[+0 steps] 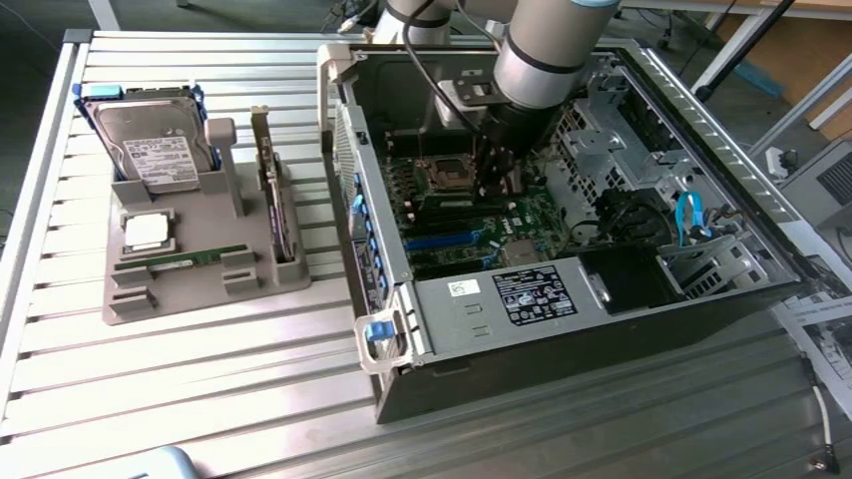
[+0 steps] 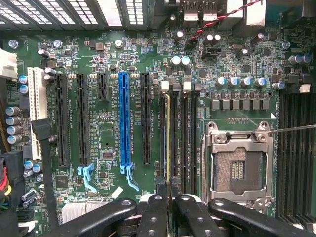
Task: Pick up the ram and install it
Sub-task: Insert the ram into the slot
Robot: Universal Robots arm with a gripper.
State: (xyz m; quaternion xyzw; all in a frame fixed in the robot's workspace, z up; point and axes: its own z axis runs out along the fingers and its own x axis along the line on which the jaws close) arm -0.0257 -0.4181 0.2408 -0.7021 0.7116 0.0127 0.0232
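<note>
Installation is sitting at a late stage, as I am judging it: the pick-up is looking done, since the hand (image 2: 169, 197) is clenching the ram (image 2: 168, 138) between its dark fingers (image 2: 155, 210), and the arm (image 1: 546, 50) is reaching down inside the open computer case (image 1: 440, 299) that is lying on the ribbed metal desk (image 1: 200, 399). In the wrist view the ram is showing edge-on, so it is appearing as little more than a thin pale-yellow line running lengthwise along the bank of black memory slots (image 2: 183, 133), between a long black expansion slot (image 2: 146, 118) and the empty processor socket (image 2: 238, 168) on the green motherboard (image 2: 108, 133). Its chips and label are facing sideways and are not showing. It is standing upright and lining up with the slot nearest the expansion slots, either just over it or already in it; whether it is pressing fully home, and whether the white latch (image 2: 165, 85) at the slot's far end is catching, I cannot tell, so the final seating is what is appearing to remain. In the exterior view another green stick (image 1: 180, 261) is standing on its long edge in the grey tray (image 1: 187, 296), well apart from the case and just beside a square silver processor chip (image 1: 147, 232)
</note>
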